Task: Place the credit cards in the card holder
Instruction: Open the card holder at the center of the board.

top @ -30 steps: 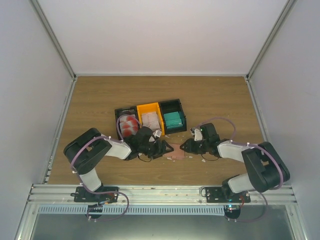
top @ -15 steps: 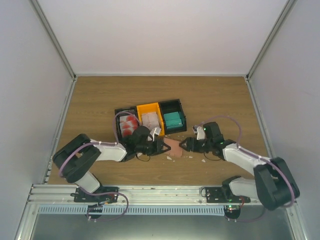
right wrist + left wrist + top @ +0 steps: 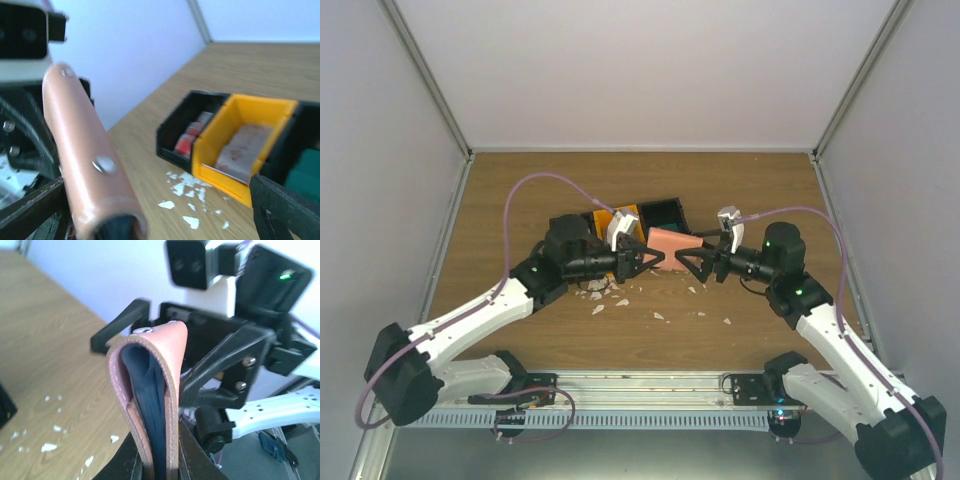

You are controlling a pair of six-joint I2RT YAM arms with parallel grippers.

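Observation:
The card holder, a reddish-brown folded wallet with dark blue lining, is lifted above the table in front of the bins. My left gripper is shut on its lower edge, and the fold points up. My right gripper faces it from the right, open, with the holder close to its left finger. The credit cards lie in the bins: red-blobbed ones, pale ones and teal ones.
A row of bins stands mid-table: black, orange, black. White paper scraps litter the wood in front of them. White walls close in the sides and back.
The left gripper shut on the card holder and lifted it off the table toward the bins. The right gripper opened wide and rose alongside. Both arms stretched forward.

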